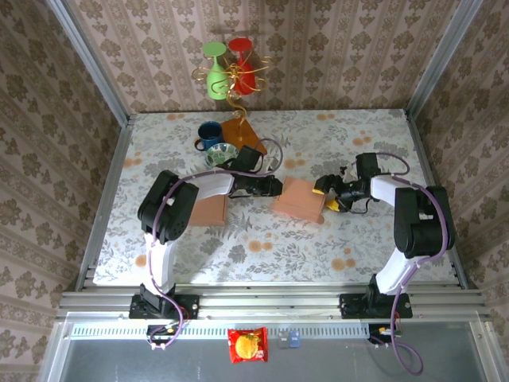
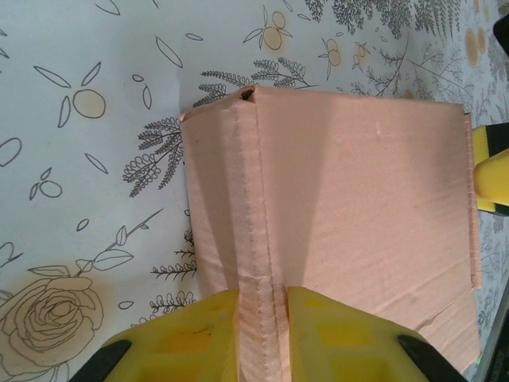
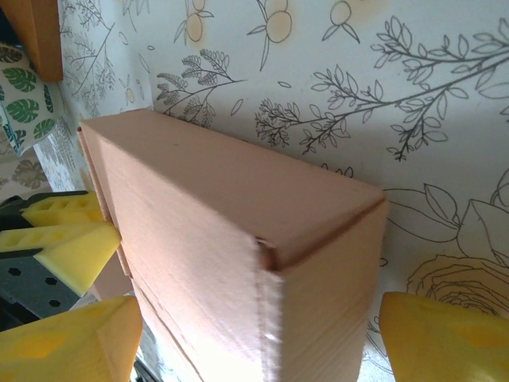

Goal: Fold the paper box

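Note:
The pink paper box (image 1: 298, 199) lies mid-table, partly folded up. My left gripper (image 1: 274, 187) is at its left edge. In the left wrist view that gripper (image 2: 262, 296) is shut, its yellow fingers (image 2: 191, 334) pinching a doubled wall ridge of the paper box (image 2: 358, 199). My right gripper (image 1: 324, 196) is at the box's right end. In the right wrist view it (image 3: 258, 330) is open wide, straddling a raised corner of the box (image 3: 238, 239), with a gap at the right finger (image 3: 445, 334). The left gripper's fingers (image 3: 67, 239) show at the box's left side.
A second flat pink cardboard piece (image 1: 208, 208) lies under the left arm. Behind the box stand a blue mug (image 1: 211, 134), a patterned bowl (image 1: 220, 155), and a wooden-based wire stand (image 1: 242, 131) holding a green glass (image 1: 215, 76) and a red glass (image 1: 242, 64). A snack packet (image 1: 247, 344) lies below the table's near rail.

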{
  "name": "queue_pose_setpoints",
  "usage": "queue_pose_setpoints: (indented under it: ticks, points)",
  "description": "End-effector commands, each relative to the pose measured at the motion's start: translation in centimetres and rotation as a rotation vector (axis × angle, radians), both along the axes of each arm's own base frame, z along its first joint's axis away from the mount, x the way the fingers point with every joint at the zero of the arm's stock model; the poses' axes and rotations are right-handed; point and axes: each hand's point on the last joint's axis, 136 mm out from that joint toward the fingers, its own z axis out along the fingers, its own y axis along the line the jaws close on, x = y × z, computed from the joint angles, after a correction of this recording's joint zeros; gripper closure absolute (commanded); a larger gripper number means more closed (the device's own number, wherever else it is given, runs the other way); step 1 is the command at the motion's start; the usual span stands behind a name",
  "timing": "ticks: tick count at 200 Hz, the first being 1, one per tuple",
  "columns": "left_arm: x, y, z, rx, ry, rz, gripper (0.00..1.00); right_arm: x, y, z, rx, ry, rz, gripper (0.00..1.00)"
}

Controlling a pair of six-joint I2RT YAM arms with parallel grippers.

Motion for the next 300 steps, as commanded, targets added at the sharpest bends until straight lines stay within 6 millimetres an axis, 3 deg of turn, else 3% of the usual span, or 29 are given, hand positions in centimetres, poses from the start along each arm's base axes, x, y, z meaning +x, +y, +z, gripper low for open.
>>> queue_pose_setpoints:
  ticks: [1,74,115,149,176,198,216,243,263,278,300]
  points:
    - [-0.4,2.2,-2.1,0.075,0.056,0.055,0.81,-0.5,0.4,-0.4,0.037,0.012,0.002,0.2]
    - [0.0,2.3,-2.2,0.059,0.065,0.065,0.82,0.1,2.4,0.3,0.103,-0.042,0.012,0.23]
    - [0.2,2.3,-2.1,0.044,0.064,0.076,0.81,0.5,3.3,0.3,0.126,-0.035,-0.006,0.32]
    - [1.0,1.9,0.4,0.0,-0.021,0.08,0.74,0.8,3.5,0.8,0.156,-0.012,-0.048,0.45]
    - [1.1,2.0,4.3,-0.014,-0.266,0.029,0.6,0.6,3.3,0.6,0.16,0.058,-0.07,0.52]
    - [-0.6,1.7,7.9,-0.065,-0.521,-0.096,0.5,0.3,3.1,0.8,0.185,0.116,-0.091,0.54]
    - [-3.3,1.5,9.9,-0.07,-0.716,-0.275,0.37,0.1,3.0,1.3,0.215,0.165,-0.104,0.56]
    - [-7.5,1.0,9.7,0.014,-0.877,-0.574,0.33,-0.6,3.3,2.4,0.279,0.247,-0.125,0.56]
    - [-8.1,1.5,8.9,0.119,-0.912,-0.656,0.3,-1.4,3.7,3.4,0.322,0.306,-0.141,0.55]
    - [-8.5,1.9,9.6,0.131,-0.953,-0.684,0.29,-2.3,3.8,4.0,0.347,0.361,-0.165,0.55]
    - [-11.2,2.1,10.0,0.137,-1.1,-0.866,0.24,-3.8,4.1,4.5,0.392,0.462,-0.206,0.54]
